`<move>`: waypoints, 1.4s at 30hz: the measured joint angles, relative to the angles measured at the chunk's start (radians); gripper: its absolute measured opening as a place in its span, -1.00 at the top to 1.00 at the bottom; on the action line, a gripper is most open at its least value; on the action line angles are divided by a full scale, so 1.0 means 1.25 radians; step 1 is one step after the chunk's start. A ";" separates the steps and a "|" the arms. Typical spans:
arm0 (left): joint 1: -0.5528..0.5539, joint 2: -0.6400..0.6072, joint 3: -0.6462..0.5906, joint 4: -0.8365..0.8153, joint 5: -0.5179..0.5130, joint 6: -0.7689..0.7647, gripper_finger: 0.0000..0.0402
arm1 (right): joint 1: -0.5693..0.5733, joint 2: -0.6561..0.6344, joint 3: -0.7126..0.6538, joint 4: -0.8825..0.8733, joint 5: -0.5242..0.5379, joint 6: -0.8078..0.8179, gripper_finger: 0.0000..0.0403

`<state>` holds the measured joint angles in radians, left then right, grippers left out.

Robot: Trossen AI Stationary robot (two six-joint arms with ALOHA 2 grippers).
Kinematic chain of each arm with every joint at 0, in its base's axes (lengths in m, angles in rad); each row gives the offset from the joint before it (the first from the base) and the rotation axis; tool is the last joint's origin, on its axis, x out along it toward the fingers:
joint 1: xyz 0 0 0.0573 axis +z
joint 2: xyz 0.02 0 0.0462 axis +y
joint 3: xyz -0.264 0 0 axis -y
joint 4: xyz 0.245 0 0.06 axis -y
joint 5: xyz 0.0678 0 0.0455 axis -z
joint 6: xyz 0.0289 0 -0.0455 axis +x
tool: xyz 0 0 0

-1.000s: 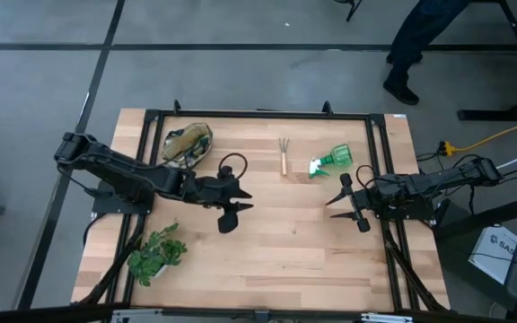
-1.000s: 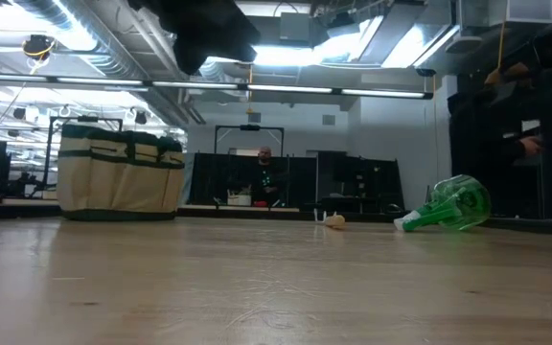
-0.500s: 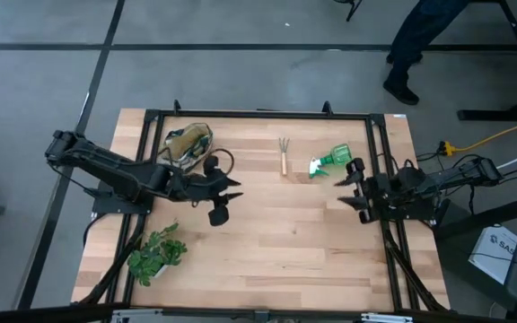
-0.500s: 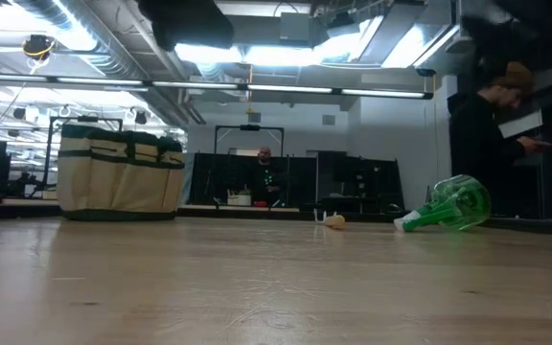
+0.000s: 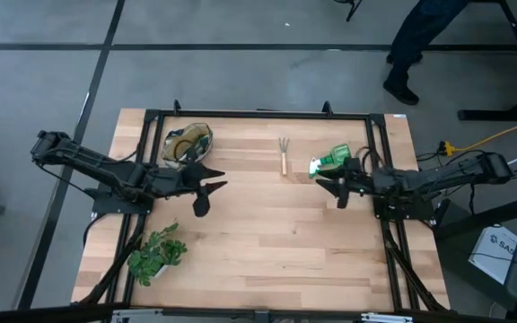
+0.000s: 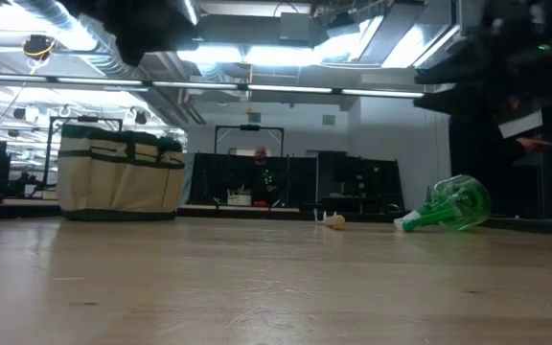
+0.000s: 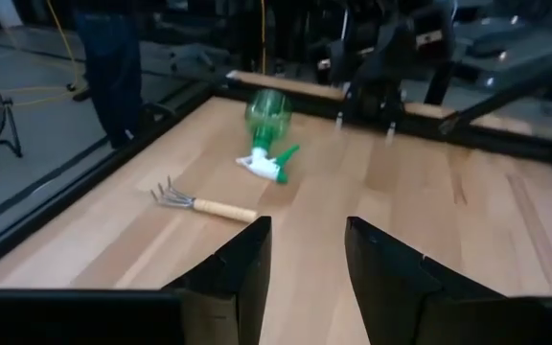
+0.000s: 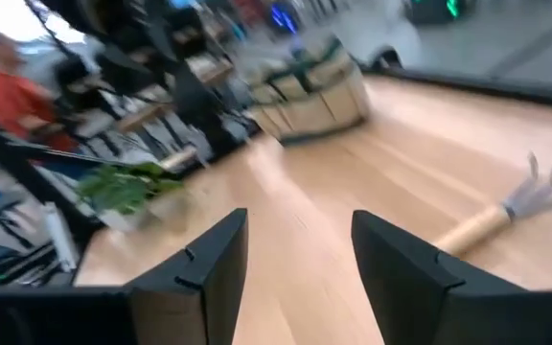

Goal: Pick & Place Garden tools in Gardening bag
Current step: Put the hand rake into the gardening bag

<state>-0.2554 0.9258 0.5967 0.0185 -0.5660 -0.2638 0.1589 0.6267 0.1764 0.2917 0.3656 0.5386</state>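
Observation:
The gardening bag [image 5: 188,144] stands upright at the far left, and also shows in the low view [image 6: 121,172]. The wooden-handled rake [image 5: 283,155] lies flat at the far middle, prongs toward the far edge. The green spray bottle [image 5: 332,160] lies on its side to the right of the rake. My left gripper [image 5: 217,179] is open and empty, just near-right of the bag, above the table. My right gripper [image 5: 327,186] is open and empty, just on the near side of the bottle. Trowel and shears do not show on the table.
A leafy potted plant [image 5: 157,254] stands at the near left corner. A black frame rail [image 5: 258,115] runs along the table's far edge and down its sides. A person [image 5: 420,45] stands beyond the far right corner. Bare wood lies across the middle and near side.
My left gripper has drawn back toward the table's left and far side, ending beside the bag. My right gripper has moved toward the table's far side, up to the spray bottle. Bag, rake and bottle have stayed where they were.

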 joint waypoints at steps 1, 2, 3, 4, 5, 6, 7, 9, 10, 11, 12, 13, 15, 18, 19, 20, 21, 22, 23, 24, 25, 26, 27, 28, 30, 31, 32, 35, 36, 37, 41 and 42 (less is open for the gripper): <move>0.000 -0.011 -0.014 0.014 0.000 0.000 0.36 | -0.007 0.029 0.023 -0.023 0.000 0.020 0.06; 0.000 -0.019 -0.024 0.024 0.000 -0.001 0.36 | -0.013 0.056 0.045 -0.047 0.000 0.040 0.07; 0.001 -0.027 -0.033 0.030 0.000 -0.002 0.36 | -0.020 0.086 0.066 -0.068 0.000 0.057 0.08; 0.002 -0.035 -0.041 0.031 0.000 -0.002 0.36 | -0.027 0.116 0.086 -0.084 0.000 0.071 0.09; 0.002 -0.041 -0.046 0.031 0.000 -0.002 0.36 | -0.033 0.146 0.105 -0.096 0.000 0.083 0.10; 0.002 -0.042 -0.048 0.033 0.000 -0.002 0.36 | -0.041 0.173 0.122 -0.104 0.001 0.087 0.11; 0.002 -0.044 -0.051 0.033 0.000 -0.002 0.36 | -0.047 0.202 0.136 -0.106 0.005 0.087 0.13; 0.002 -0.046 -0.053 0.030 0.000 0.007 0.36 | -0.059 0.263 0.160 -0.102 0.021 0.084 0.16; 0.002 -0.046 -0.053 0.031 0.000 0.015 0.36 | -0.065 0.291 0.171 -0.101 0.033 0.078 0.17; 0.002 -0.046 -0.053 0.031 0.000 0.023 0.36 | -0.069 0.321 0.183 -0.095 0.047 0.077 0.19; 0.002 -0.046 -0.053 0.030 0.000 0.029 0.36 | -0.075 0.350 0.194 -0.083 0.062 0.075 0.20; 0.002 -0.046 -0.053 0.030 0.000 0.031 0.36 | -0.081 0.378 0.203 -0.075 0.073 0.076 0.21; 0.002 -0.046 -0.052 0.024 0.001 0.032 0.36 | -0.097 0.436 0.225 -0.063 0.086 0.081 0.23; 0.002 -0.046 -0.052 0.007 0.007 0.033 0.36 | -0.126 0.518 0.266 -0.057 0.089 0.076 0.25; 0.002 -0.045 -0.052 -0.002 0.007 0.033 0.36 | -0.135 0.544 0.278 -0.057 0.089 0.065 0.25; 0.002 -0.045 -0.052 -0.011 0.007 0.033 0.36 | -0.143 0.570 0.290 -0.058 0.090 0.055 0.25; 0.002 -0.045 -0.052 -0.017 0.007 0.033 0.36 | -0.151 0.596 0.303 -0.059 0.090 0.045 0.25; 0.002 -0.045 -0.052 -0.021 0.007 0.034 0.36 | -0.158 0.621 0.314 -0.059 0.089 0.042 0.25; 0.002 -0.045 -0.052 -0.022 0.007 0.034 0.36 | -0.164 0.646 0.324 -0.058 0.086 0.039 0.25; 0.002 -0.045 -0.052 -0.021 0.007 0.034 0.36 | -0.169 0.669 0.334 -0.058 0.084 0.038 0.25; 0.002 -0.045 -0.052 -0.022 0.007 0.034 0.36 | -0.173 0.692 0.341 -0.058 0.084 0.038 0.25; 0.002 -0.045 -0.052 -0.021 0.007 0.034 0.36 | -0.177 0.715 0.349 -0.058 0.083 0.037 0.25; 0.002 -0.045 -0.052 -0.022 0.007 0.037 0.36 | -0.181 0.734 0.354 -0.059 0.080 0.037 0.25; 0.002 -0.045 -0.052 -0.021 0.007 0.043 0.36 | -0.184 0.754 0.360 -0.059 0.076 0.036 0.25; 0.002 -0.045 -0.052 -0.021 0.006 0.053 0.36 | -0.191 0.790 0.369 -0.059 0.060 0.039 0.25; 0.002 -0.045 -0.052 -0.021 0.006 0.054 0.36 | -0.194 0.808 0.374 -0.058 0.052 0.043 0.25; 0.002 -0.045 -0.052 -0.021 0.006 0.055 0.36 | -0.198 0.824 0.378 -0.052 0.042 0.045 0.25; 0.002 -0.045 -0.052 -0.022 0.006 0.054 0.36 | -0.207 0.869 0.389 -0.022 0.025 0.045 0.25; 0.002 -0.045 -0.052 -0.023 0.006 0.054 0.36 | -0.211 0.882 0.391 -0.017 0.018 0.044 0.25; 0.002 -0.045 -0.052 -0.024 0.008 0.052 0.36 | -0.215 0.895 0.395 -0.014 0.013 0.044 0.25; 0.002 -0.045 -0.052 -0.039 0.013 0.033 0.36 | -0.227 0.935 0.414 -0.009 0.012 0.038 0.25; 0.002 -0.045 -0.052 -0.042 0.013 0.032 0.36 | -0.228 0.942 0.417 -0.010 0.012 0.038 0.25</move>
<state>-0.2527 0.8696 0.5312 -0.0335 -0.5502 -0.2239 -0.1266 1.8043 0.6973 0.2795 0.3809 0.5856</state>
